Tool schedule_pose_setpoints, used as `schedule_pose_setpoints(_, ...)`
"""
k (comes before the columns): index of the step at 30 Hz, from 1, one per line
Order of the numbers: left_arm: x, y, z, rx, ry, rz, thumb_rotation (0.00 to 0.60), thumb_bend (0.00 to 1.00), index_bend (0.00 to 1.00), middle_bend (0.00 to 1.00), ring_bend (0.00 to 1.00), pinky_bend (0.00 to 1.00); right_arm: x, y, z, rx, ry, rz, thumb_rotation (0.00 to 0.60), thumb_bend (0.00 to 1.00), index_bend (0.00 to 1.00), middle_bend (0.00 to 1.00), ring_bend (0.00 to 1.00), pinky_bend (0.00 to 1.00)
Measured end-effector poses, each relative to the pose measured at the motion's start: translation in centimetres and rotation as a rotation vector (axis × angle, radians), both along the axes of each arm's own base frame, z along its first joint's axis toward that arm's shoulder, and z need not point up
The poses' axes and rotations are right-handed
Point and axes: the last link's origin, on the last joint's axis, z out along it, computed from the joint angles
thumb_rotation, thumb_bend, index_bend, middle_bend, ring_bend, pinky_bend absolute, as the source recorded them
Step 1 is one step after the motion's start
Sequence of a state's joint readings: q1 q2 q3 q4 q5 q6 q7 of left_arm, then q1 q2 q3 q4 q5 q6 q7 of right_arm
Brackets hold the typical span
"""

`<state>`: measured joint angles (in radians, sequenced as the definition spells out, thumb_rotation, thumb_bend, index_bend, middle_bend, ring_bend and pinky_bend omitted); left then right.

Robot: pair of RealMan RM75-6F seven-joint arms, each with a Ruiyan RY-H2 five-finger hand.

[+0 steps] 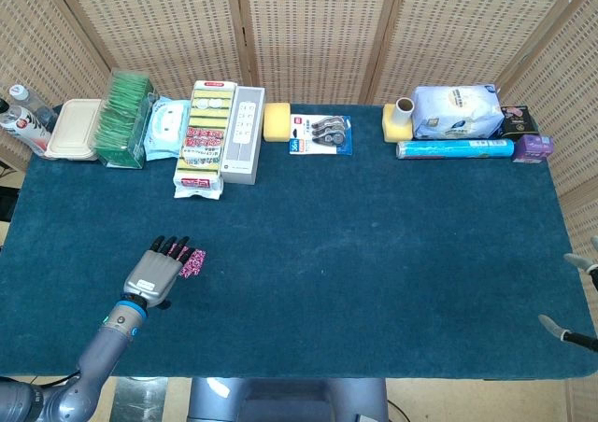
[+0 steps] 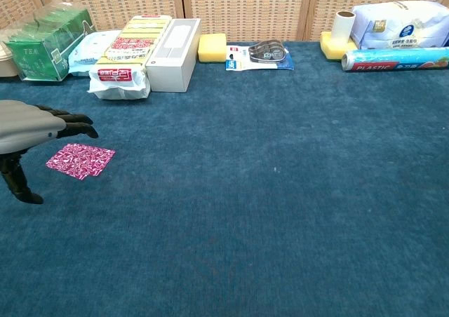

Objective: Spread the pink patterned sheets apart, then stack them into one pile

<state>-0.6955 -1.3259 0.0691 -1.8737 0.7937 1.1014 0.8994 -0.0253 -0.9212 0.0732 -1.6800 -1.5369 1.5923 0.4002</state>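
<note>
The pink patterned sheets (image 2: 80, 160) lie flat as one small pile on the blue cloth at the front left, also seen as pink sheets (image 1: 193, 262) in the head view. My left hand (image 2: 34, 127) hovers just above and to the left of them, fingers stretched out flat, touching nothing; the same left hand (image 1: 157, 273) covers their left part from above. Only two fingertips of my right hand (image 1: 572, 296) show at the table's right edge, held apart with nothing between them.
Along the back edge stand a green tea box (image 2: 43, 42), a wipes pack (image 2: 93, 50), a sponge pack (image 2: 128, 56), a white box (image 2: 175, 54), a yellow sponge (image 2: 212, 48), a plastic wrap roll (image 2: 396, 58) and a white bag (image 2: 402, 21).
</note>
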Motion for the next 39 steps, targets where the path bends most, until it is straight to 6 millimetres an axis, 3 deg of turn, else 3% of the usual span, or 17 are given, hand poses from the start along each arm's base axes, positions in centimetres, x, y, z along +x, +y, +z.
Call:
schedule_pose_setpoints(8,-1.6,-0.8,0.4,-0.038,-0.009,0.047,0.600,0.02,0.06,0.00,0.00,0.05,0.1,0.0,-0.1,0.005,0.002,0.000,0.600,0.00,0.20,0.00,0.00,0.00)
schedule_pose_setpoints(15,-2.8,-0.7,0.2,-0.045,0.001,0.091,0.600,0.02,0.00,0.00,0.00,0.05,0.0,-0.1,-0.2,0.008,0.001,0.000,0.600,0.00,0.20,0.00,0.00,0.00)
schedule_pose_setpoints(39,-1.7,-1.0,-1.5,-0.104,-0.012,0.110,0.600,0.03,0.00,0.00,0.00,0.05,0.0,0.0,-0.1,0.010,-0.005,-0.001,0.600,0.00,0.20,0.00,0.00,0.00)
